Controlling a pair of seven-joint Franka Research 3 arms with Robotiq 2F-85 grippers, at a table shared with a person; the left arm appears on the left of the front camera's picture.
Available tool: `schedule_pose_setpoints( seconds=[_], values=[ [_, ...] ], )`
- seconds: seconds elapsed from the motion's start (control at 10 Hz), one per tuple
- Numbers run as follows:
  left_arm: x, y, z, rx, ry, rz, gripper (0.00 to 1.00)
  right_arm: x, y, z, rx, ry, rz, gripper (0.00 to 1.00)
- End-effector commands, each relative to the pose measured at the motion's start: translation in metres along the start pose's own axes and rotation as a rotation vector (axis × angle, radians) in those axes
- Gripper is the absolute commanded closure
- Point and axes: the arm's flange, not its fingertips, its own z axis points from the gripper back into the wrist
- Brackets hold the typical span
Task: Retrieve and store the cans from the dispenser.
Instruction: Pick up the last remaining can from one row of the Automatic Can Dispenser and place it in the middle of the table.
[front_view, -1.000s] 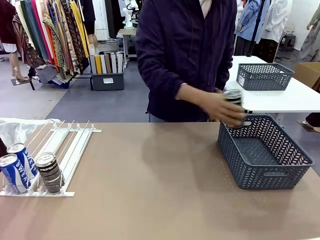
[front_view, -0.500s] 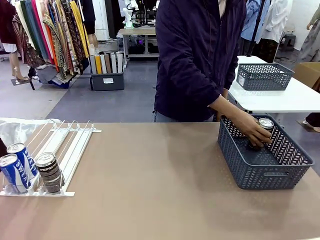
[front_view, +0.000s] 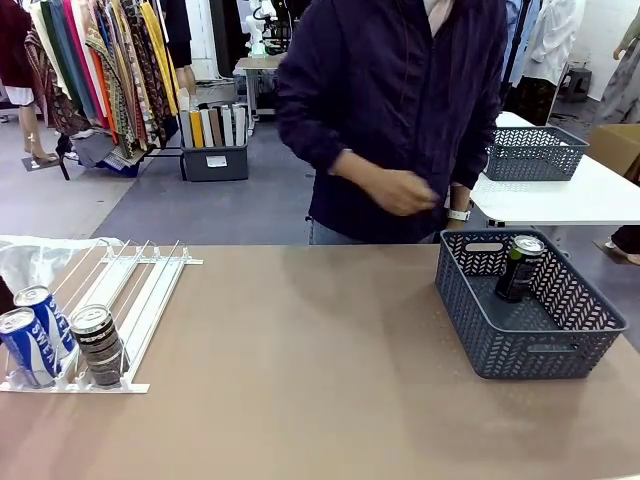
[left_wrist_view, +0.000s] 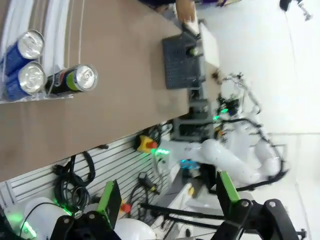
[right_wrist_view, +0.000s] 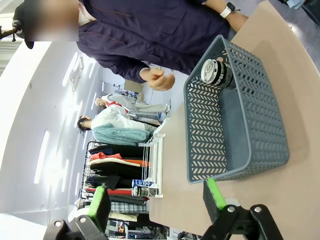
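A flat white dispenser (front_view: 155, 290) of thin parallel rails is lying on the left part of the brown table (front_view: 300, 390). 3 cans are sitting at its near end against the stop tabs. 2 blue cylindrical cans (front_view: 27, 348) with white lettering and silver tops are resting side by side in the left lanes. 1 dark banded can (front_view: 98, 345) with a silver top is sitting just beside them on their right. On the right part of the table a dark grey lattice plastic basket (front_view: 530, 350) is standing well apart from the dispenser. 1 dark can with a green mark (front_view: 519, 268) is standing upright inside it, near the far wall. A person in a dark purple jacket is standing at the far side of the table, holding 1 hand (front_view: 400, 190) in the air in front of the body, touching nothing. The left claw (left_wrist_view: 167, 180) is hanging wide, with nothing between its green pads, off the near edge of the table. The right claw (right_wrist_view: 155, 186) is also gaping wide and holding nothing, looking toward the basket from a distance.
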Motion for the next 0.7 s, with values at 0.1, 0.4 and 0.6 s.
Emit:
schedule_pose_setpoints(
  seconds=[0.1, 0.4, 0.6],
  values=[
    [0.036, -0.041, -0.101, 0.339, 0.152, 0.035, 0.0, 0.003, 0.002, -0.001, 0.025, -0.017, 0.021, 0.0],
    [0.053, -0.039, -0.179, 0.609, 0.213, 0.11, 0.0, 0.003, 0.002, -0.001, 0.025, -0.017, 0.021, 0.0],
    [0.056, -0.025, -0.219, 0.773, 0.196, 0.002, 0.0, 0.003, 0.002, -0.001, 0.025, -0.017, 0.021, 0.0]
  ],
)
